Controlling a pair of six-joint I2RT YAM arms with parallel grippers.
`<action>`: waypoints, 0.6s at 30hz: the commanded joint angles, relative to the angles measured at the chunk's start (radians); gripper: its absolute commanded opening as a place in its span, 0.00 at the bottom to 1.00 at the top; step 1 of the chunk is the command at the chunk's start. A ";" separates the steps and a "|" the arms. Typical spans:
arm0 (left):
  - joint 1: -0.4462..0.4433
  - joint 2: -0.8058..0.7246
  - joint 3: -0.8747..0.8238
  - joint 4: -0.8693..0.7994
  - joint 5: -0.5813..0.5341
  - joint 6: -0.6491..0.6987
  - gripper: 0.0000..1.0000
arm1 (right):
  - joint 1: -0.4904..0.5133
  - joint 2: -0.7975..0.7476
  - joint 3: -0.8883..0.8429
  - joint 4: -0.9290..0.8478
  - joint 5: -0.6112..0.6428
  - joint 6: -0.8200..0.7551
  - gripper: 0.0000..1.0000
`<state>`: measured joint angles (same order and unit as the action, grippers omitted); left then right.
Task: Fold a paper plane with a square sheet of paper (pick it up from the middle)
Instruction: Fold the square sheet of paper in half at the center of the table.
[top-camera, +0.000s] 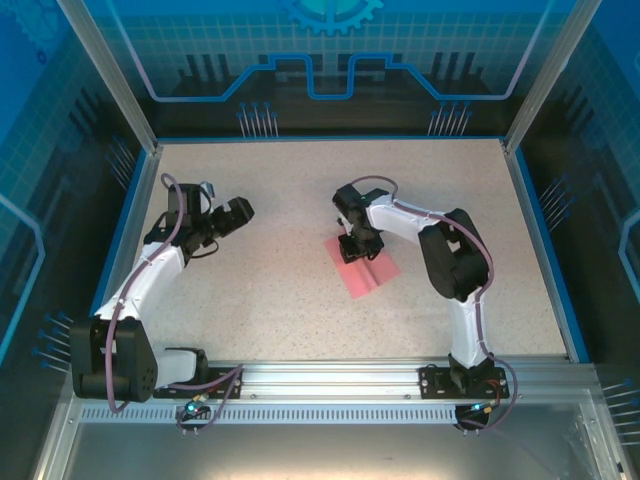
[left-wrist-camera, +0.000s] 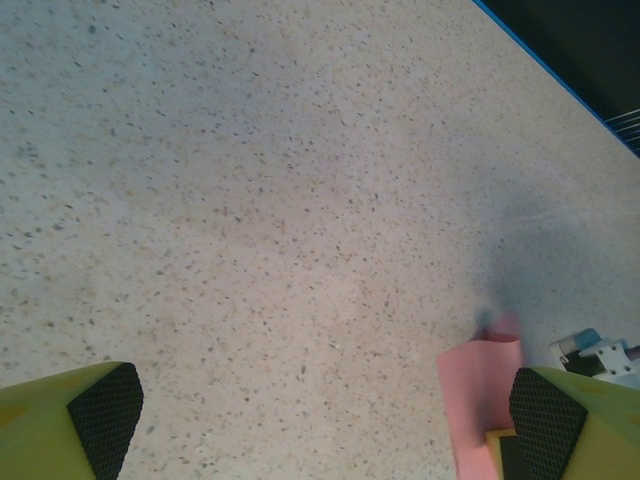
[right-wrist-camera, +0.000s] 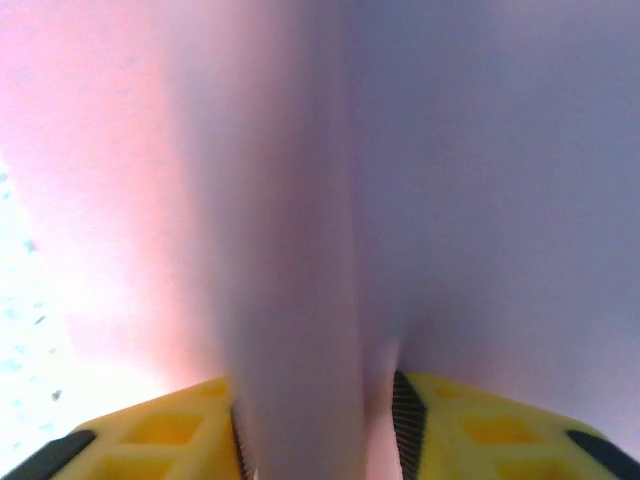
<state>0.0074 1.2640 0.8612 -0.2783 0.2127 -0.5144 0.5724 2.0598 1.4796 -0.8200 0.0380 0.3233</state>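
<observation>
Pinching the sheet's middle w/ R pincer

R arm rises from its base near the sheet's right side, elbow bent, forearm reaching left, wrist tipped down over the square sheet of paper (top-camera: 374, 274). The R pincer (top-camera: 355, 248) sits on the sheet's middle. In the R wrist view its pads (right-wrist-camera: 403, 420) stand close together w/ a raised ridge of the pink sheet (right-wrist-camera: 450, 180) caught btwn them: gripping the paper. The rest of the sheet lies on the table (top-camera: 300, 190), creased lengthwise.

L arm curves up and inward, well left of the sheet. The L pincer (top-camera: 240, 212) points toward it, jaws spread wide, holding nothing. In the L wrist view, speckled table (left-wrist-camera: 250, 200) runs btwn the L pincer (left-wrist-camera: 325, 415) and the sheet (left-wrist-camera: 480, 400).
</observation>
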 joint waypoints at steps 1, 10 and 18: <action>-0.024 0.015 -0.036 0.029 0.077 -0.061 0.98 | -0.009 -0.115 -0.041 0.094 -0.247 0.064 0.30; -0.146 0.042 -0.122 0.180 0.157 -0.170 0.93 | -0.054 -0.265 -0.158 0.385 -0.605 0.229 0.16; -0.265 0.104 -0.150 0.300 0.158 -0.230 0.83 | -0.113 -0.194 -0.226 0.406 -0.562 0.228 0.14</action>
<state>-0.2314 1.3384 0.7227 -0.0528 0.3420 -0.7071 0.4793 1.8225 1.2842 -0.4339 -0.4984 0.5285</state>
